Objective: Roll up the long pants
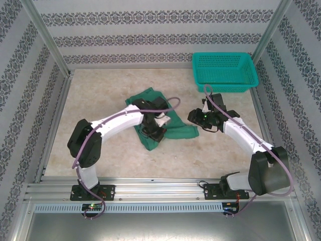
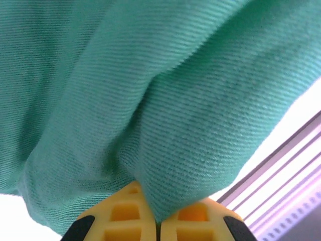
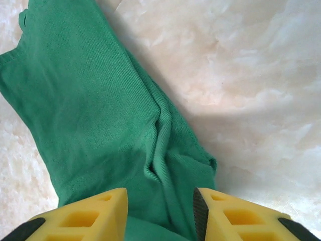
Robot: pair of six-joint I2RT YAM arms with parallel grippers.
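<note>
The long pants [image 1: 176,132] lie bunched mid-table, folded over but w/ no tight roll, so most of the job looks left. Left gripper [image 2: 159,221] jaws pinch a cloth fold. Right gripper [image 3: 160,213] jaws are spread over the pants' edge, gripping nothing.

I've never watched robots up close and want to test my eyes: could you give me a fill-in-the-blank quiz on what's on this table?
1. The left fingers are ___ on a fold of the long pants.
2. The right fingers stand ___, with green cloth showing between them.
3. The teal basket sits at the far ___ corner of the table.
Missing words: shut; open; right.
</note>
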